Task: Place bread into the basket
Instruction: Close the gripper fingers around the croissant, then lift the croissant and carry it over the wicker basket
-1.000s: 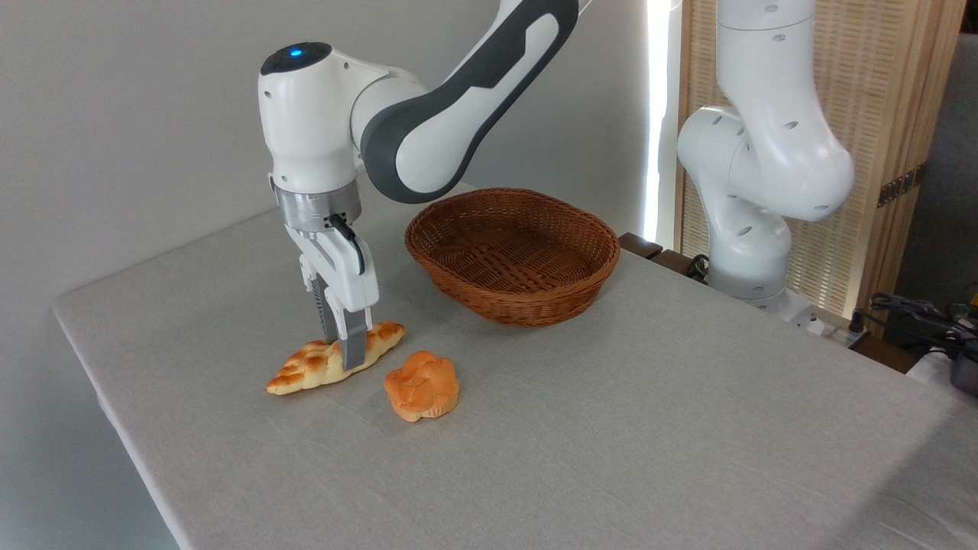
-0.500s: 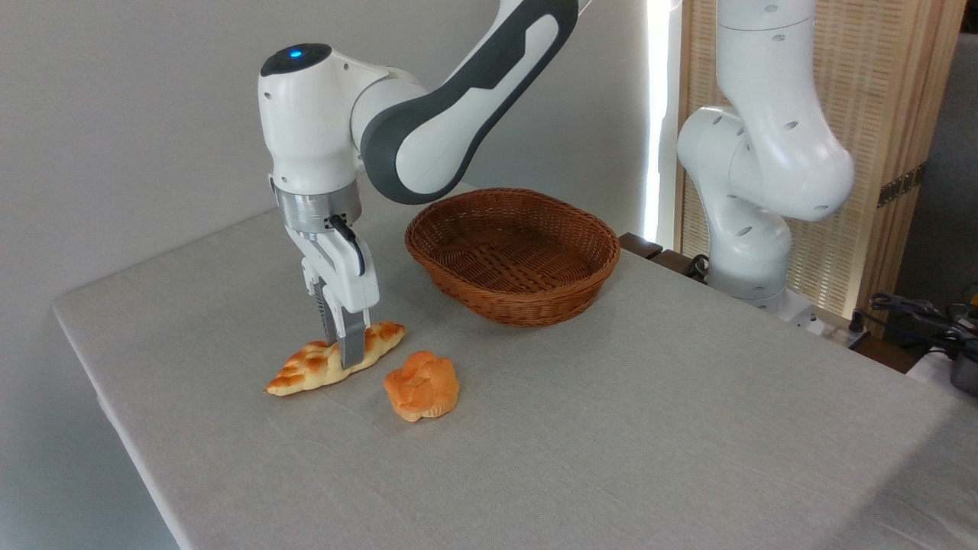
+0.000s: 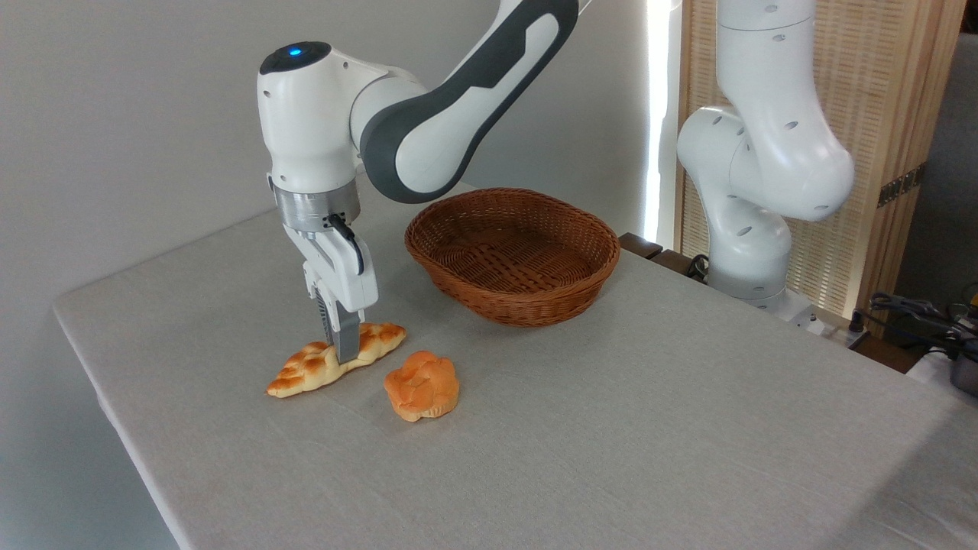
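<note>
I have the gripper pointing straight down over the bread, its fingers drawn in against the middle of the braided loaf and clamped on it, the near finger covering part of the crust. The bread lies flat on the bench, close to the left edge and roughly midway along it, its long axis running from the lower-left tapered end up toward the right; I see no gap between it and the cloth. Just beside it, toward the middle of the bench and a little nearer the front edge, sits a small round orange bun, apart from the loaf and not touched by the fingers. The basket stands toward the back edge of the bench, well apart from the bread, upright, and I can see its woven bottom with nothing lying in it. The arm reaches in from the upper right, its white wrist housing with the blue light directly above the gripper, and its base column stands off the far right edge of the bench in front of a slatted wooden screen.
</note>
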Available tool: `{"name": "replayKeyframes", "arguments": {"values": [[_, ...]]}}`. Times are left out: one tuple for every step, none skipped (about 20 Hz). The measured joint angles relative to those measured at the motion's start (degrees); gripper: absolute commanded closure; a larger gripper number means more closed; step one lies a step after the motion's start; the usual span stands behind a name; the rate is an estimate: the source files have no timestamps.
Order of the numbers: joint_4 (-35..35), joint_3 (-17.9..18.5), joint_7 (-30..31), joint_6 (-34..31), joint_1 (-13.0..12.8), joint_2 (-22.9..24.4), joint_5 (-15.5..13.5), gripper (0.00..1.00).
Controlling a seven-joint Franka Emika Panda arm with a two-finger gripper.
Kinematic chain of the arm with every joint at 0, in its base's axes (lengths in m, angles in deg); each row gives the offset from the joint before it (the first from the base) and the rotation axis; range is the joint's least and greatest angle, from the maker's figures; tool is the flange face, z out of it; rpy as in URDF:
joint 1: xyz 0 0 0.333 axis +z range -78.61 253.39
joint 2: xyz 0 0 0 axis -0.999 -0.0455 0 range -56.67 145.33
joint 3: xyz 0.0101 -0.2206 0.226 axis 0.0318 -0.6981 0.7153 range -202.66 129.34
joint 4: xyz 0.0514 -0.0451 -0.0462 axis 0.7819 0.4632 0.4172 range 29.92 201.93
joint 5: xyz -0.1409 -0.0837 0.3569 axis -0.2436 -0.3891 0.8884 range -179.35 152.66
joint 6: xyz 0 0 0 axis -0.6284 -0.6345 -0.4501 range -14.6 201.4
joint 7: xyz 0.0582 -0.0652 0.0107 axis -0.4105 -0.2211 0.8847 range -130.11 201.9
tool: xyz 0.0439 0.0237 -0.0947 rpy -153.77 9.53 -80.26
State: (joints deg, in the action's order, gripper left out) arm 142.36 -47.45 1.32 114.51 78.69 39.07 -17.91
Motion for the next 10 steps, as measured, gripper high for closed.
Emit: {"name": "replayKeyframes", "arguments": {"values": [[-0.11,0.01,0.00,-0.10,0.02,0.02,-0.02,0.93],[-0.57,0.04,0.00,-0.69,0.07,0.11,-0.07,0.93],[-1.06,0.09,0.00,-1.41,0.11,0.18,-0.22,0.93],[-2.22,0.18,0.00,-3.26,0.17,0.34,-0.86,0.93],[-3.79,0.27,0.00,-5.68,0.24,0.63,-1.99,0.93],[-5.49,0.46,0.00,-8.58,0.26,1.19,-3.28,0.93],[-6.92,0.79,0.00,-11.52,0.28,2.05,-4.61,0.93],[-7.85,1.18,0.00,-14.16,0.29,3.20,-6.00,0.93],[-8.39,1.68,0.00,-16.64,0.32,4.71,-7.51,0.93],[-8.54,1.96,0.00,-17.88,0.33,5.57,-8.18,0.92]]}}
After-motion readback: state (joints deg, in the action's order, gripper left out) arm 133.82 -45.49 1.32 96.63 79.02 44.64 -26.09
